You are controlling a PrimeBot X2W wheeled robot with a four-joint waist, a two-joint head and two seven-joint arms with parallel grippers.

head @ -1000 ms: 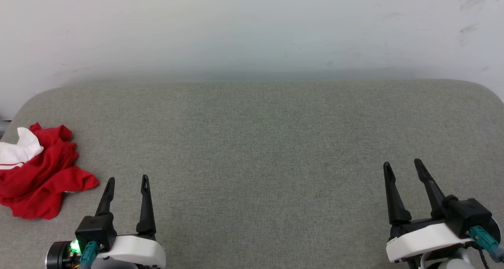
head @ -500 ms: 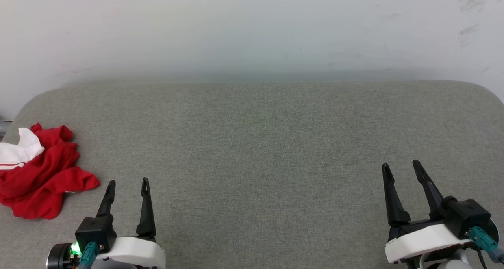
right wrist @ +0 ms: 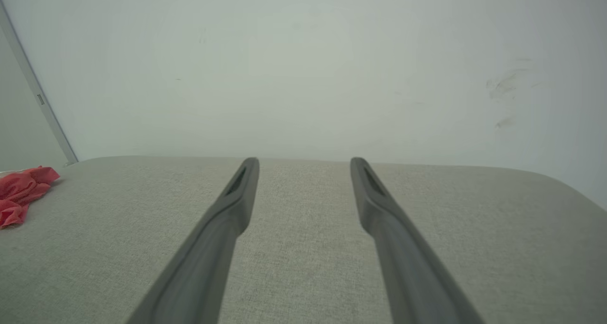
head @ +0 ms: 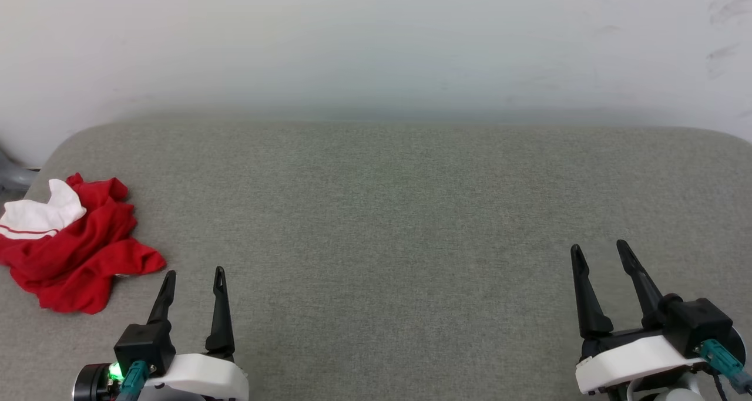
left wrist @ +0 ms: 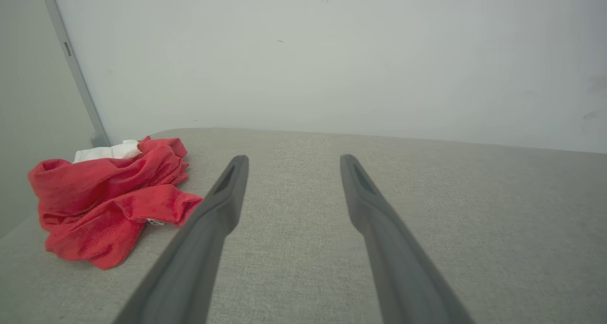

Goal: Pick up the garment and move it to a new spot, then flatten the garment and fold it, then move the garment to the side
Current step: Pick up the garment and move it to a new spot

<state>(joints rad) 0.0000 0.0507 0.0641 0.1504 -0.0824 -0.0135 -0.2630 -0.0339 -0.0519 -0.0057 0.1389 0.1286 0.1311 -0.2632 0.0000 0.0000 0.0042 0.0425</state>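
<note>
The garment (head: 76, 245) lies crumpled in a red heap with a white sleeve on top, at the far left of the grey padded surface (head: 388, 213). In the left wrist view the garment (left wrist: 109, 200) sits just left of the fingers. My left gripper (head: 194, 273) is open and empty, a short way right of and nearer than the heap. Far to the right, my right gripper (head: 599, 249) is open and empty over bare fabric. The right wrist view catches the garment (right wrist: 21, 191) at its far left edge.
A pale wall (head: 376, 43) rises directly behind the surface. A grey post (left wrist: 71, 63) stands in the corner behind the garment. The surface has rounded back corners, and its left edge runs close beside the heap.
The whole head view has shifted right, so the camera has turned left. The garment lies as before and both grippers keep their pose.
</note>
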